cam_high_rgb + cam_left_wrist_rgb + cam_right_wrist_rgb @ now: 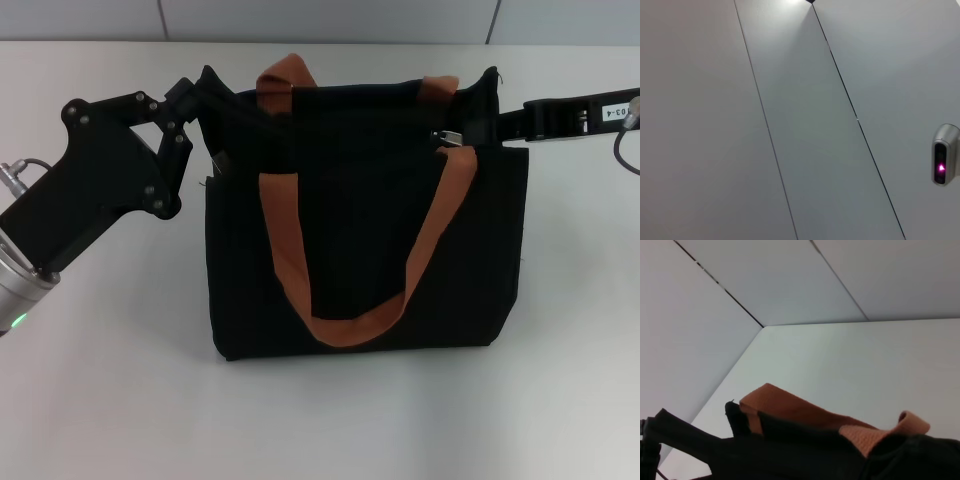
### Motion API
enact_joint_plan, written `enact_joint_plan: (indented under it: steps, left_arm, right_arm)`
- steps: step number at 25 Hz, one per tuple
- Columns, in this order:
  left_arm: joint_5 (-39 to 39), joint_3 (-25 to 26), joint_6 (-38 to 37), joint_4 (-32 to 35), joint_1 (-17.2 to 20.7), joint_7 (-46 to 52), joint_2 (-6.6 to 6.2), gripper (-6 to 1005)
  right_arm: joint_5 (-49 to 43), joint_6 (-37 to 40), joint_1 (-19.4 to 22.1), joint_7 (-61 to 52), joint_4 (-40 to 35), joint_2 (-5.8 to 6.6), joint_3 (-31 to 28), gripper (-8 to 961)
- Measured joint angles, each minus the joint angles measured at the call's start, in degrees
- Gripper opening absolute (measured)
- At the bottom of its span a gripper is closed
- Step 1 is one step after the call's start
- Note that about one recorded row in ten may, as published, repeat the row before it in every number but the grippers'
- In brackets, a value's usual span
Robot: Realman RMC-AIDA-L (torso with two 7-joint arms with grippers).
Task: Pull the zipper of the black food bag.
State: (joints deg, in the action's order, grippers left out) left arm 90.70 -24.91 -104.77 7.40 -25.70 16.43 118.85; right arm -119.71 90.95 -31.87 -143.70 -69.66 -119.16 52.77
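The black food bag (360, 230) stands upright in the middle of the white table, with two orange-brown handles (350, 320). Its top also shows in the right wrist view (805, 445). My left gripper (207, 88) is shut on the bag's top left corner. The zipper (447, 137), a small silver tab, sits on the top edge near the right end. My right gripper (478, 122) reaches in from the right at the bag's top right corner, right beside the tab. I cannot tell whether it touches the tab.
The table (320, 420) stretches in front of the bag and to both sides. A grey panelled wall (330, 20) runs behind it. The left wrist view shows only wall panels and a small device with a pink light (941, 161).
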Motion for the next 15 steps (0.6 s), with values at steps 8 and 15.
enact_joint_plan:
  steps: [8, 15]
  left_arm:
    - [0.0, 0.2, 0.5, 0.1, -0.5, 0.0, -0.02, 124]
    - [0.0, 0.1, 0.6, 0.1, -0.5, 0.0, 0.14, 127]
  right_arm:
    - [0.6, 0.7, 0.2, 2.2, 0.6, 0.01, -2.5, -1]
    - [10.6, 1.3, 1.8, 9.4, 6.4, 0.71, -8.1, 57]
